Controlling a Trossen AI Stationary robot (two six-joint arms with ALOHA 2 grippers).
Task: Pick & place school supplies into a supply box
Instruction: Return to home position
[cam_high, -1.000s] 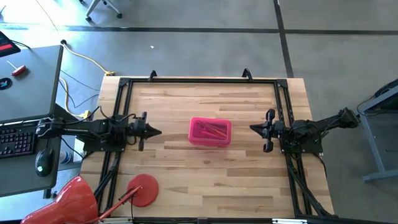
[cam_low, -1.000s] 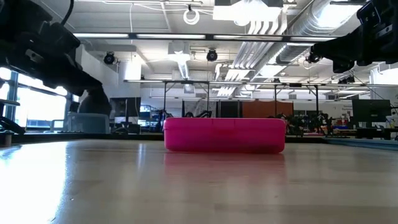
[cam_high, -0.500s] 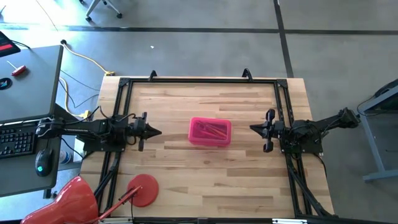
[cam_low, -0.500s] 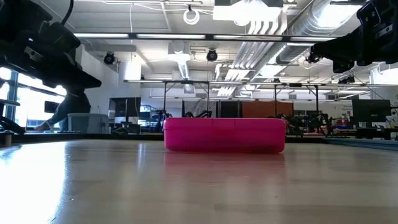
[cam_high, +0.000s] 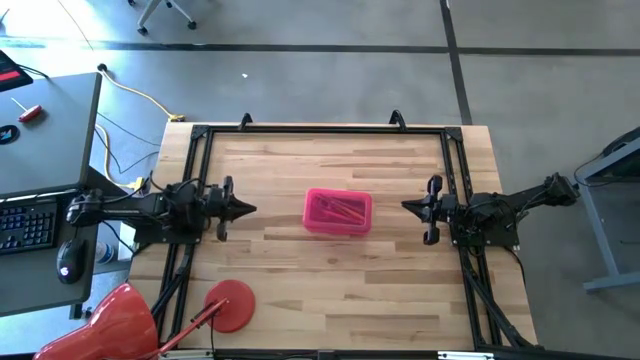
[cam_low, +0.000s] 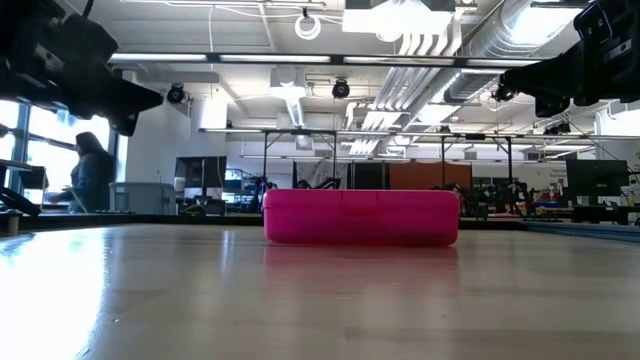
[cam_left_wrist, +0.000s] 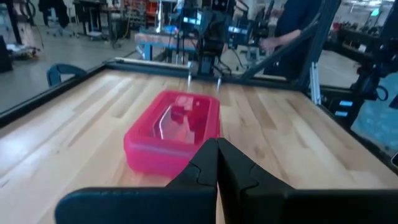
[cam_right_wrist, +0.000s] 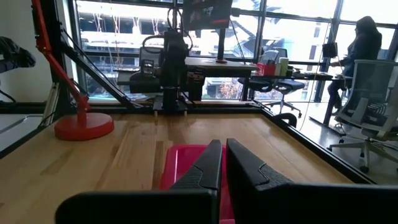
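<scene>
I see the supply box (cam_high: 311, 214) at the centre of the high view, flat on the wooden table (cam_high: 300, 290) with its lid down. Through the pink lid I make out a few thin orange-red school supplies (cam_high: 343, 208) lying slantwise inside; I cannot tell one from another. The left gripper (cam_high: 250, 209) sits left of centre, pointing at the box and well apart from it. Its fingers are pressed together on nothing, as the left wrist view shows. The right gripper (cam_high: 406, 206) faces it from right of centre, also clear of the box, its fingers drawn together and empty. A red desk lamp with a round base stands at the lower left.
</scene>
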